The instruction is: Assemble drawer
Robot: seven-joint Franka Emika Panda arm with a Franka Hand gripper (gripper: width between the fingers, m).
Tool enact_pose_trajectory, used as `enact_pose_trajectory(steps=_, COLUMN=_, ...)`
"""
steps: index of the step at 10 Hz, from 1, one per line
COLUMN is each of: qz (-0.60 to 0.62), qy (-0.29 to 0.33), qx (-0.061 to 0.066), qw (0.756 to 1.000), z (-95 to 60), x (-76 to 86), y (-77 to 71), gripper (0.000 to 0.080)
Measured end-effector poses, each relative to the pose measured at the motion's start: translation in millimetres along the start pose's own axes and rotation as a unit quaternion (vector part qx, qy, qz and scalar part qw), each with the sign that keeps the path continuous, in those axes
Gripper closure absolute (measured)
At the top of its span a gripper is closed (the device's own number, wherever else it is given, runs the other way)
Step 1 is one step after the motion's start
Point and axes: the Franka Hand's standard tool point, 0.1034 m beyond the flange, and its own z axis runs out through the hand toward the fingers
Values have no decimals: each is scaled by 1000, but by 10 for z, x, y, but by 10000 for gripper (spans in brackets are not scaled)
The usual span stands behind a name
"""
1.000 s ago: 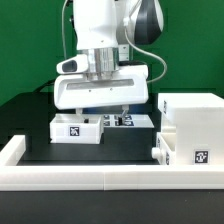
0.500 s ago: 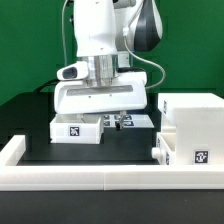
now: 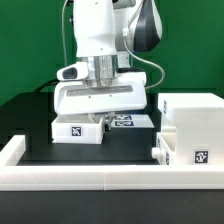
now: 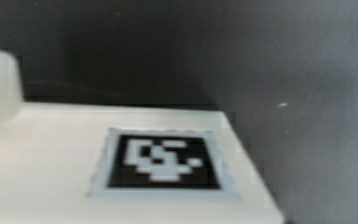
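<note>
The drawer's large hollow white box [image 3: 190, 128] stands at the exterior view's right, with a tag on its front. A small white tray [image 3: 76, 129] with a tag lies left of centre. A second low white part with tags [image 3: 128, 121] lies just behind it. My gripper [image 3: 103, 116] hangs low over the right edge of the small tray. Its fingers are closing, and their tips are partly hidden behind the tray. The wrist view shows a white tray surface [image 4: 51, 150] with a tag [image 4: 162, 158] very close, and no fingers.
A low white border wall [image 3: 70, 174] runs along the front and turns back at the left corner [image 3: 12, 150]. The table [image 3: 25, 115] is black. A green backdrop stands behind the arm.
The gripper has come down closer to the small tray. The small tray has shifted slightly right; the box has not moved.
</note>
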Motion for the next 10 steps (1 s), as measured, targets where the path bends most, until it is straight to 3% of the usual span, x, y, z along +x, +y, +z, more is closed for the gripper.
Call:
enact_pose_trajectory(steps=4, qz=-10, qy=4, qx=1, qw=1000, z=-46, x=58, y=-119, gripper=757)
enact_pose_trajectory(steps=8, qz=-31, qy=-4, qx=13, qw=999, z=-299, x=354, y=-563, gripper=757)
enact_pose_trajectory(steps=10, qz=-48, qy=-3, qx=17, qw=999, z=-348, x=492, y=-638, gripper=757)
